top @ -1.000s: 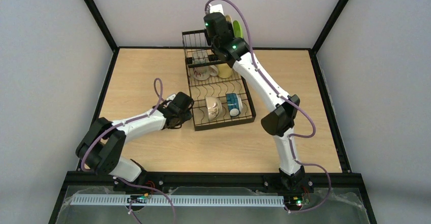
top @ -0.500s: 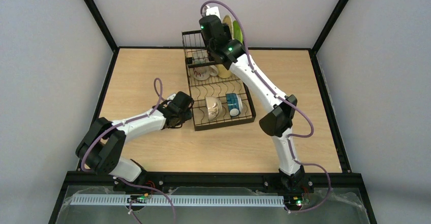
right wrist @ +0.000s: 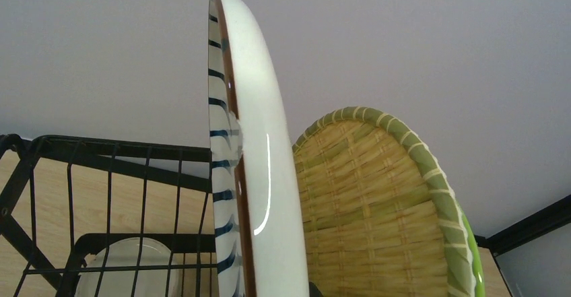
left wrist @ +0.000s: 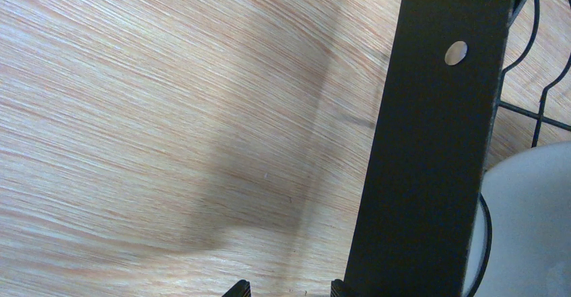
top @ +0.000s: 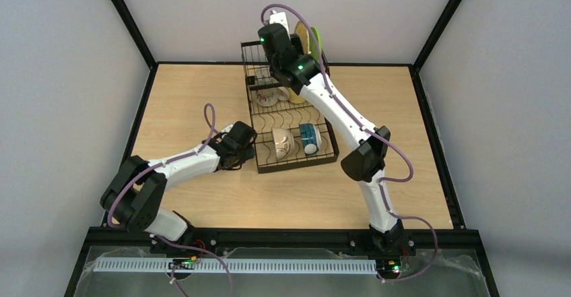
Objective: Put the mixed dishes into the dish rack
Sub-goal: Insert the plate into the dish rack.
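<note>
The black wire dish rack (top: pixel 259 112) stands mid-table. In its near section lie a cream mug (top: pixel 281 143) and a blue-patterned mug (top: pixel 310 137). Farther back sit a printed white mug (top: pixel 266 96) and a pale yellow mug (top: pixel 297 95). My right gripper (top: pixel 281 31) is shut on the white plate with the striped rim (right wrist: pixel 259 176), held upright and edge-on above the rack's far end. Right behind it stand the tan woven plate (right wrist: pixel 363 203) and the lime green plate (right wrist: pixel 473 260). My left gripper (left wrist: pixel 286 290) is open over bare wood, beside the rack's frame bar (left wrist: pixel 431 142).
Black frame posts (top: pixel 128 17) and grey walls enclose the wooden table (top: pixel 195 95). The rack's raised wire basket wall (right wrist: pixel 101 162) is just left of the held plate. The right arm stretches diagonally over the rack's right side.
The right arm has swung a little to the left with the striped plate, over the rack's far end. The left arm has not moved.
</note>
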You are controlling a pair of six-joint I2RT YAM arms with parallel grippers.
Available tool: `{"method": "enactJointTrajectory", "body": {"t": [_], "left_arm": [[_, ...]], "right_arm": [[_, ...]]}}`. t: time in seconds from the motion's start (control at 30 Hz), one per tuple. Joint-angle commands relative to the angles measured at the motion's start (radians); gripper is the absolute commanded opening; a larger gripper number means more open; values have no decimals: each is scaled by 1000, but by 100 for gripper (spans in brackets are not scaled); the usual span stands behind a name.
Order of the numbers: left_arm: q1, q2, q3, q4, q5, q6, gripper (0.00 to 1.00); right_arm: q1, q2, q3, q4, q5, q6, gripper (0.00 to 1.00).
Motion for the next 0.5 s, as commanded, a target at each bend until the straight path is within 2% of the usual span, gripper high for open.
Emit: {"method": "enactJointTrajectory", "body": {"t": [0.0, 0.1, 0.37, 0.47], "left_arm": [[4, -4, -1, 3, -7, 10, 67], [4, -14, -6, 3, -10, 12, 69], [6, -33, -9, -14, -19, 10, 82], [9, -45, -14, -20, -22, 9, 86]], "right_arm": [[31, -12, 53, 18, -3, 57, 0], [34, -14, 47, 3, 2, 71, 0], [36, -59, -43, 1, 26, 106, 0], [36, -63, -50, -15, 31, 120, 11]]}}
